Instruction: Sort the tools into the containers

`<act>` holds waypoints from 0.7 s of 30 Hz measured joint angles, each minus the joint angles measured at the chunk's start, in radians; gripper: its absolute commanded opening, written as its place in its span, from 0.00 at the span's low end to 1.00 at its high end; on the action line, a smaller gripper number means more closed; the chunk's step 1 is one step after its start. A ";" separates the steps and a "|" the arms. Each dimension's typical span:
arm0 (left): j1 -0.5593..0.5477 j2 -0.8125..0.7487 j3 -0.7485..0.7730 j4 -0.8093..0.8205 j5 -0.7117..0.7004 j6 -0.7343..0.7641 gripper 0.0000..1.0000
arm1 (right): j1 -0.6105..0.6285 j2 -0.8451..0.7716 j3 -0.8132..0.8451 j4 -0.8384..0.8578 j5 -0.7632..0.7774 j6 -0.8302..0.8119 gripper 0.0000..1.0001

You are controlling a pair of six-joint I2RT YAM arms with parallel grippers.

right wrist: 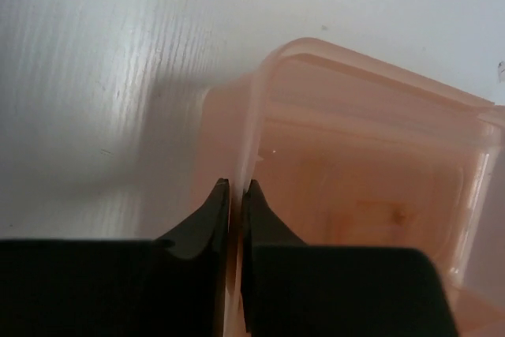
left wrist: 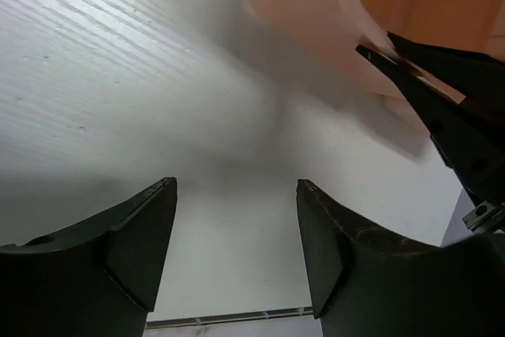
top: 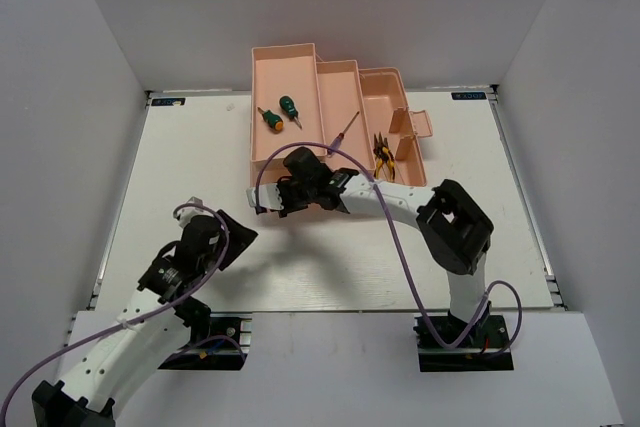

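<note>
The toolbox (top: 285, 67) sits at the far side of the worktop (top: 180, 177). Two green screwdrivers (top: 271, 118) lie in its left tray. The purple screwdriver (top: 347, 129) lies in the middle one, and the pliers (top: 383, 155) on the right. My right jaws pinch the thin wall at its near left corner. My left jaws are wide apart over open worktop, well away from any edge.
</note>
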 measured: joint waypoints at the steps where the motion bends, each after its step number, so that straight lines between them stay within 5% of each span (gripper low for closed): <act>1: 0.000 0.006 -0.011 0.032 0.014 -0.005 0.74 | -0.002 0.002 0.011 -0.009 0.002 0.023 0.00; 8: 0.001 0.031 -0.088 0.188 0.060 -0.074 0.74 | -0.005 -0.011 0.016 -0.043 0.021 0.112 0.00; 15: 0.043 0.057 -0.356 0.487 0.159 -0.250 0.73 | -0.005 -0.054 0.023 -0.130 0.037 0.151 0.00; 21: 0.092 0.269 -0.382 0.782 0.230 -0.317 0.57 | -0.009 -0.108 0.040 -0.182 0.044 0.196 0.00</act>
